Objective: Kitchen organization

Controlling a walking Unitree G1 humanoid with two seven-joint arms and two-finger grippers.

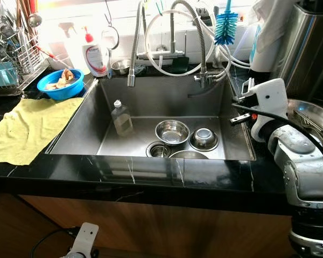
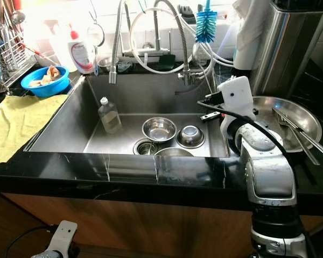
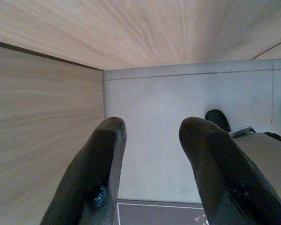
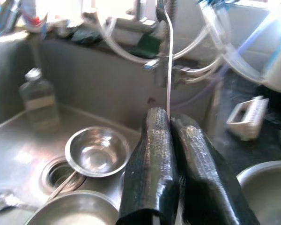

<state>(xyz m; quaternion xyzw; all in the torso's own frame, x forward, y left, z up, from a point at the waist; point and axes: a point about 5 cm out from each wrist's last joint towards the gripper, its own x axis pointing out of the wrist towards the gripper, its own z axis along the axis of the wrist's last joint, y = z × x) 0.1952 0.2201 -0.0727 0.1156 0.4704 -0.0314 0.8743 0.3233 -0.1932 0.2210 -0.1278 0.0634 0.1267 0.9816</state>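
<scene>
Far L on the black marble bench (image 1: 167,177): wire dish rack (image 1: 13,56), yellow cloth (image 1: 29,126) spread flat, blue plastic bowl (image 1: 60,84) w/ scraps behind it, white soap bottle w/ red cap (image 1: 94,56) just beside. Left claw (image 3: 152,164) hangs low by the wooden cabinet front, fingers apart, nothing between them. Steel sink (image 1: 91,121) in the middle: clear glass bottle (image 1: 121,117) upright at its L side, two small round steel bowls (image 1: 172,131) side by side near the drain. Right claw (image 4: 171,126) over the sink's R edge, fingers pinched on a thin metal utensil handle (image 4: 168,61) pointing up. Large steel plate (image 2: 288,115) on bench at R.
</scene>
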